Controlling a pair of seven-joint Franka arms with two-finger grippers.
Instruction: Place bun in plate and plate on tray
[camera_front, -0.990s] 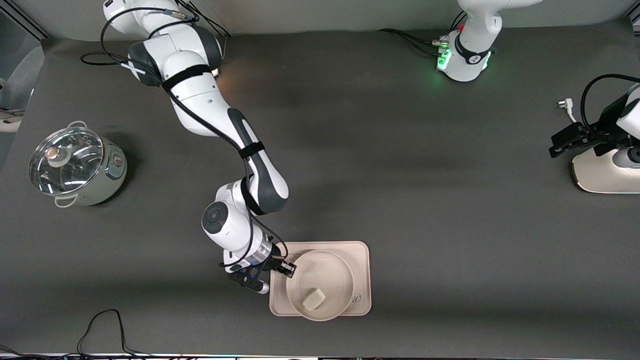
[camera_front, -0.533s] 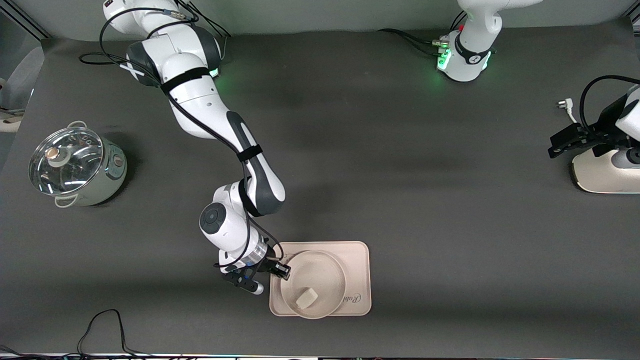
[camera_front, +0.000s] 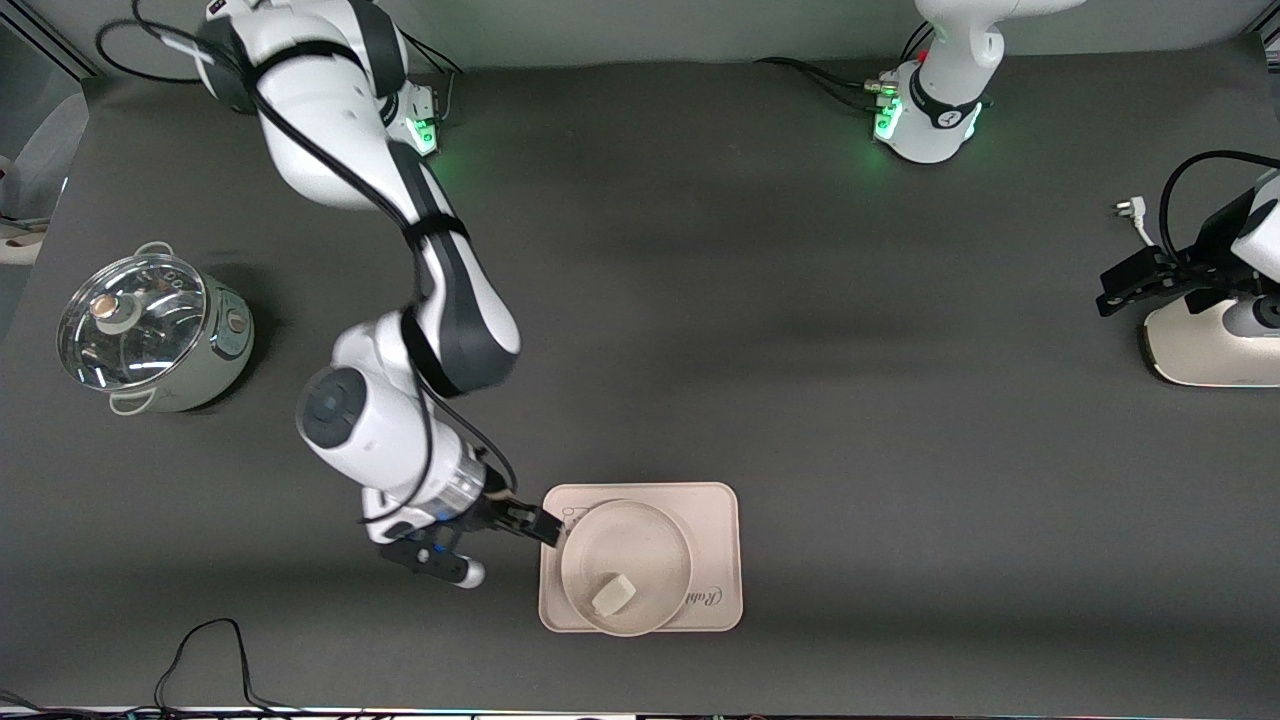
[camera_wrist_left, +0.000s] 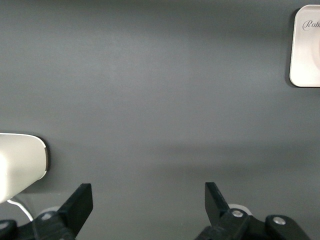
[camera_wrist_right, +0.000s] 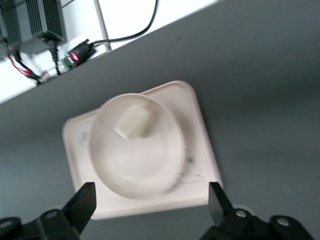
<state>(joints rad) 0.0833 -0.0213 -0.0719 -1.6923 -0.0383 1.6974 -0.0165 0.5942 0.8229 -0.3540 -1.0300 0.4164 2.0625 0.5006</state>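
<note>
The round cream plate (camera_front: 640, 545) lies flat on the rectangular tray (camera_front: 718, 520), near the front camera. The small off-white bun (camera_front: 611, 595) lies in the plate, close to its nearer rim. My right gripper (camera_front: 543, 527) is open and empty, raised just off the tray's edge toward the right arm's end. In the right wrist view its gripper (camera_wrist_right: 150, 202) frames the tray (camera_wrist_right: 192, 112), the plate (camera_wrist_right: 145, 165) and the bun (camera_wrist_right: 134, 124). My left gripper (camera_front: 1125, 288) waits open at the left arm's end of the table; in the left wrist view it (camera_wrist_left: 147, 200) is over bare mat.
A cream-white electric pot with a glass lid (camera_front: 150, 335) stands at the right arm's end. A beige appliance (camera_front: 1210, 350) sits under the left arm, with a white plug (camera_front: 1130, 212) beside it. A black cable (camera_front: 200, 650) loops at the table's nearest edge.
The right gripper let go of the plate's rim. The plate settled flat on the tray. The right arm then rose and drew back toward its own end of the table.
</note>
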